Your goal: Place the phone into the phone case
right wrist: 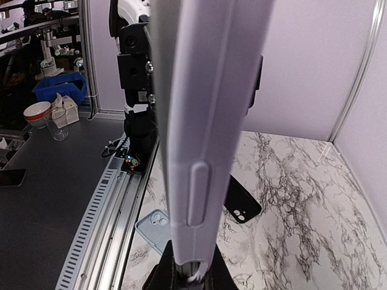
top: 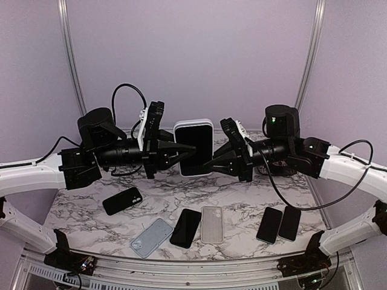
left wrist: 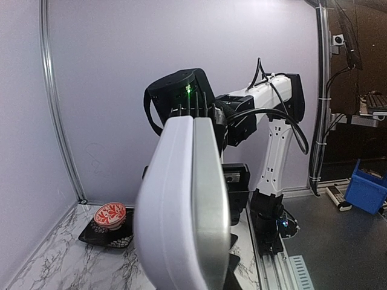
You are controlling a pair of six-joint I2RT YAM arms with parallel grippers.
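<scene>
A black-screened phone (top: 195,151) in a white phone case (top: 193,124) is held upright in the air above the table's middle. My left gripper (top: 183,152) is shut on its left edge and my right gripper (top: 213,164) on its lower right edge. In the left wrist view the case (left wrist: 172,211) and the phone's silver edge (left wrist: 213,205) fill the foreground and hide my fingers. In the right wrist view the case's edge with a side button (right wrist: 199,187) rises from my closed right gripper (right wrist: 192,275).
On the marble table (top: 242,193) lie a black case (top: 122,200), a light blue case (top: 152,237), a black phone (top: 185,228), a grey case (top: 211,224) and two black phones (top: 269,225). A red-patterned bowl (left wrist: 110,215) stands at the back corner.
</scene>
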